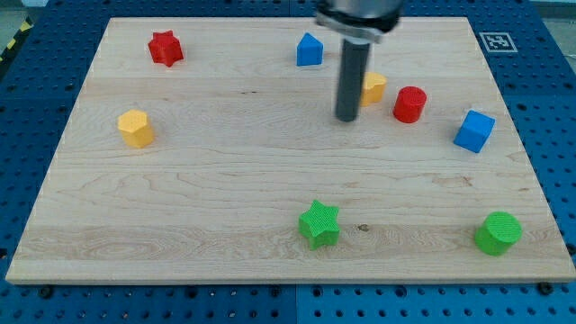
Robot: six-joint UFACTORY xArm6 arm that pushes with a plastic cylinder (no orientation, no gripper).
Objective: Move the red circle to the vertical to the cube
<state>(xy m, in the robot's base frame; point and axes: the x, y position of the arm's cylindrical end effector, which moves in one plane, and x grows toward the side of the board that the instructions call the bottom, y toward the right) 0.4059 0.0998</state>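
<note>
The red circle [409,104], a short red cylinder, stands on the wooden board [225,207] at the upper right. The blue cube [474,131] lies to its right and slightly lower, a small gap away. My tip [346,118] rests on the board left of the red circle, about a block's width from it. A small yellow block [374,87] sits between the rod and the red circle, partly hidden behind the rod.
A red star [166,48] is at the upper left, a blue house-shaped block [310,49] at the top centre, a yellow hexagon [136,128] at the left, a green star [319,224] at the bottom centre, a green circle [498,233] at the bottom right.
</note>
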